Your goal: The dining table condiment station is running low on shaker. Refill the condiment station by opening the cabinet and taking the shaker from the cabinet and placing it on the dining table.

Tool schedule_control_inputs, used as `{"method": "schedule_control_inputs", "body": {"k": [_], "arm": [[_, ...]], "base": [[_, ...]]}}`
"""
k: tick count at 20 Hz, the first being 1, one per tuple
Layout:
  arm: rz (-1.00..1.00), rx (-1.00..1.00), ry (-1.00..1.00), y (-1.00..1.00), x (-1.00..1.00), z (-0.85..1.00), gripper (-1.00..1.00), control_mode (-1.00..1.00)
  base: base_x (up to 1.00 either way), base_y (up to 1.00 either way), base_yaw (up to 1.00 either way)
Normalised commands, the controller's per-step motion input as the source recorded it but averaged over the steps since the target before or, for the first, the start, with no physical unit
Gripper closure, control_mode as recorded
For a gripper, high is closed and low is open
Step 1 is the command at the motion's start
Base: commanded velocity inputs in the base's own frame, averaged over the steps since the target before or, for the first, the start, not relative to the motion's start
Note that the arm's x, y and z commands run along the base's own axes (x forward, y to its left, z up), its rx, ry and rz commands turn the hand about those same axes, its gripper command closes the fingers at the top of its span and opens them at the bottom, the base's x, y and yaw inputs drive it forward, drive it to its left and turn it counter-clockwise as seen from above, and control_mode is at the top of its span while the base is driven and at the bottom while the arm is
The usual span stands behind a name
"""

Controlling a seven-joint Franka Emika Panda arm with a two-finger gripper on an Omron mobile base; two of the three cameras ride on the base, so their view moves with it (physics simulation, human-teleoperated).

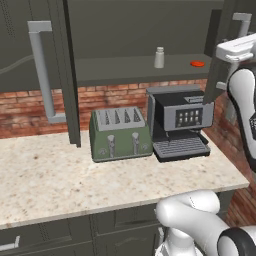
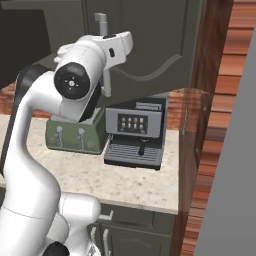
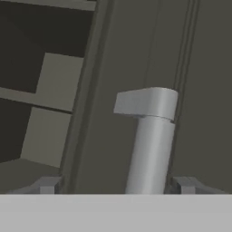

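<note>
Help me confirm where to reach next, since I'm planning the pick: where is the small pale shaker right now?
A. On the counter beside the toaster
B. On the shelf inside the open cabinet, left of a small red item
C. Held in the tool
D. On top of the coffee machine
B: in the left base view the shaker stands upright on the shelf of the open cabinet, left of the red item, above the coffee machine.

Kitchen, toaster [image 1: 120, 134] and coffee machine [image 1: 180, 121] on stone counter [image 1: 60, 180], brick backsplash [image 1: 30, 107]
</note>
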Motion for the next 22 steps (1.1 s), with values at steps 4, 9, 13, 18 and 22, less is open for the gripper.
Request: {"method": "schedule_control_inputs", "body": {"k": [4, 9, 13, 18, 22], "arm": [[-0.01, -0.05, -0.03, -0.12, -0.01, 0.00, -1.00, -1.00], [0.00, -0.02, -0.13, -0.12, -0.48, 0.01, -1.00, -1.00], [-0.08, -0.07, -0.16, 0.11, -0.81, 0.06, -1.00, -1.00], [-0.19, -0.17, -0.12, 0.82, -0.66, 0.16, -1.00, -1.00], [-0.22, -0.16, 0.00, 0.94, -0.38, 0.06, -1.00, -1.00]], "base": [[0.00, 0.00, 0.00], [0.00, 0.00, 0.00], [0.00, 0.00, 0.00], [0.00, 0.00, 0.00], [0.00, 0.00, 0.00]]}}
